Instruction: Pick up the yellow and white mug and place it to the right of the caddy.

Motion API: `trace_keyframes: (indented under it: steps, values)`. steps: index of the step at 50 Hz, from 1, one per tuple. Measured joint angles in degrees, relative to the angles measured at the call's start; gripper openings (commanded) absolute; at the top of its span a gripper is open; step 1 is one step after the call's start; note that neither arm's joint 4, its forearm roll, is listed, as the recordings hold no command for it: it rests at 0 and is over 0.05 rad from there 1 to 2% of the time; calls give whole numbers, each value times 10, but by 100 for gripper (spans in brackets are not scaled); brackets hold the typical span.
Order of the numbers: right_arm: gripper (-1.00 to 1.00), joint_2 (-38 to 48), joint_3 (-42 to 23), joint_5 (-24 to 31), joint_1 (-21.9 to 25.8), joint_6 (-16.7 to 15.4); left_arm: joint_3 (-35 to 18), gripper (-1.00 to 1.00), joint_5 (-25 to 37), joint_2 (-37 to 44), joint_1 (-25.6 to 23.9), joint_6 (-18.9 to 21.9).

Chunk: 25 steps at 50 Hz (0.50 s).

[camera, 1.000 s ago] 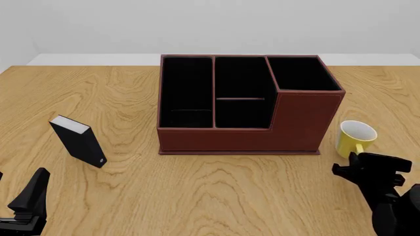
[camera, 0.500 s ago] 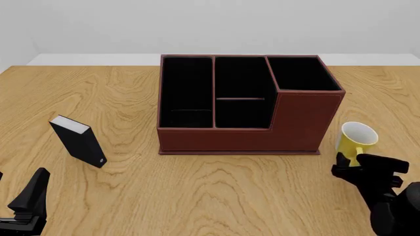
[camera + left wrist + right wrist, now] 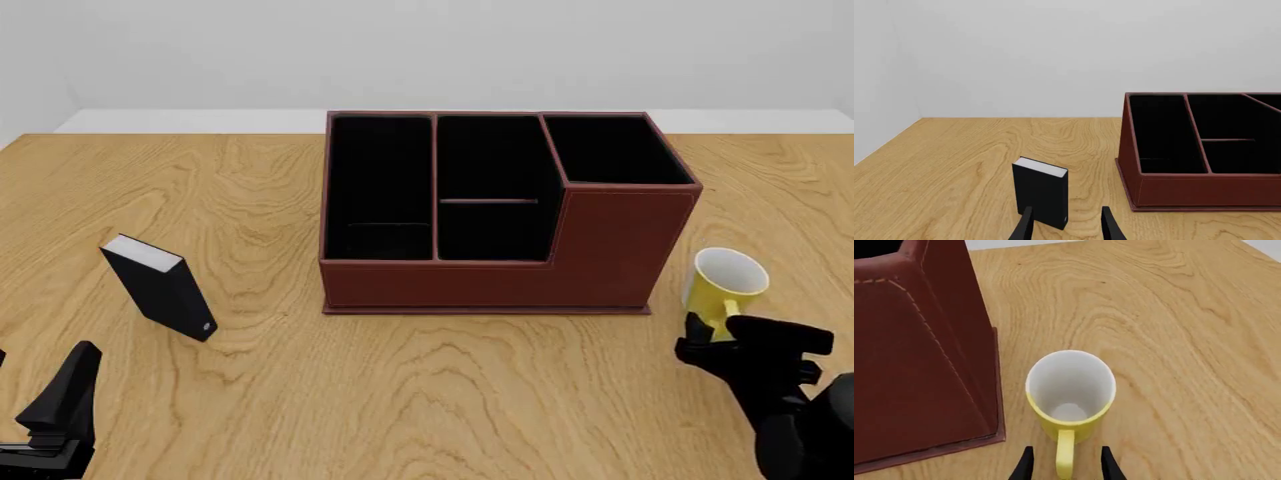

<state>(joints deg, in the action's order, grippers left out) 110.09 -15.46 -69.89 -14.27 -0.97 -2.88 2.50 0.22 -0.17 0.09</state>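
Note:
The yellow and white mug [image 3: 727, 275] stands upright on the table just right of the caddy [image 3: 494, 270], its white inside facing up and its loop handle toward me. In the right wrist view the mug [image 3: 1071, 390] sits beside the caddy's red-brown wall [image 3: 921, 365]. My right gripper [image 3: 1066, 467] is open, and its two fingers flank the handle with a gap on each side. In the front view that gripper [image 3: 737, 335] sits low, right in front of the mug. At the near left edge, far from both, my left gripper [image 3: 54, 410] is open and holds nothing.
A small black block with a white top [image 3: 160, 285] stands on the left of the table, directly ahead of the left gripper's fingers [image 3: 1026, 225] in the left wrist view [image 3: 1041, 197]. Bare wood lies in front of the caddy and to the mug's right.
My right gripper has let go of the mug's handle and edged back slightly. The mug has barely shifted. The left arm has not moved.

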Motion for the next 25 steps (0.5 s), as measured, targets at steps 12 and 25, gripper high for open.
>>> trace_keyframes:
  steps: [12,25]
  values:
    - [100,-34,25,0,-1,-14,0,100,0,0,0,0]
    - [100,-68,48,1,-2,-27,0,100,0,0,0,0]
